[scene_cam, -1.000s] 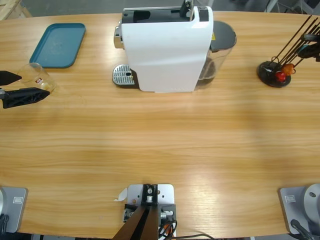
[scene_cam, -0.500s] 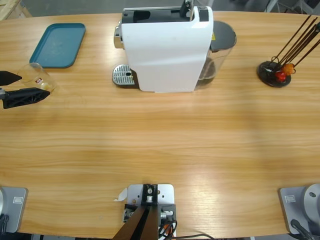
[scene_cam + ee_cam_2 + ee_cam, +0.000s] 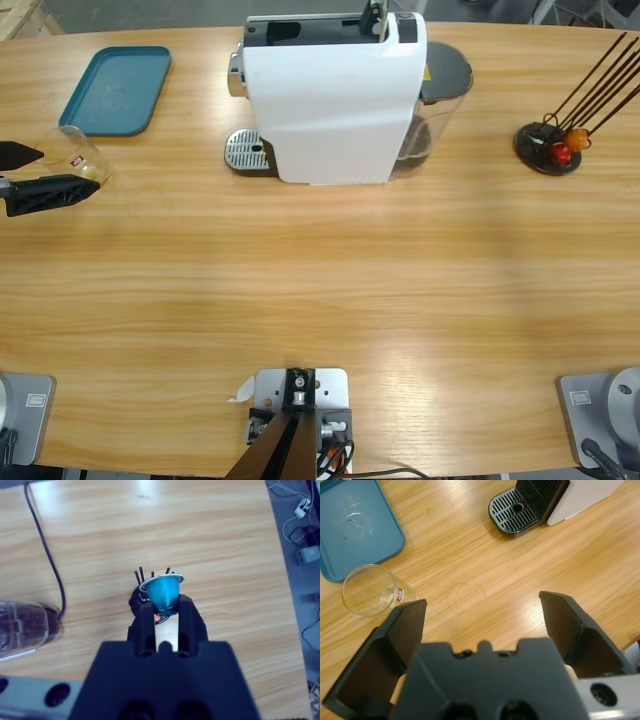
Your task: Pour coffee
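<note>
Coffee itself cannot be made out; no liquid shows in the glass tumbler [image 3: 369, 590]. The surface [image 3: 320, 290] carries the white coffee machine [image 3: 335, 95], drip grate toward the blue tray [image 3: 115, 88], presumably where the tumbler belongs. The left tool [image 3: 482, 617] is spread wide, empty, the tumbler just beside one jaw, apparently for a grasp. The right tool [image 3: 162, 612] is clamped on a blue capsule [image 3: 162, 591] above a dark stand; its arm is outside the high view.

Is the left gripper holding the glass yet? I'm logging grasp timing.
No: the left gripper is open, and the glass stands on the table beside one jaw, ungripped.
</note>
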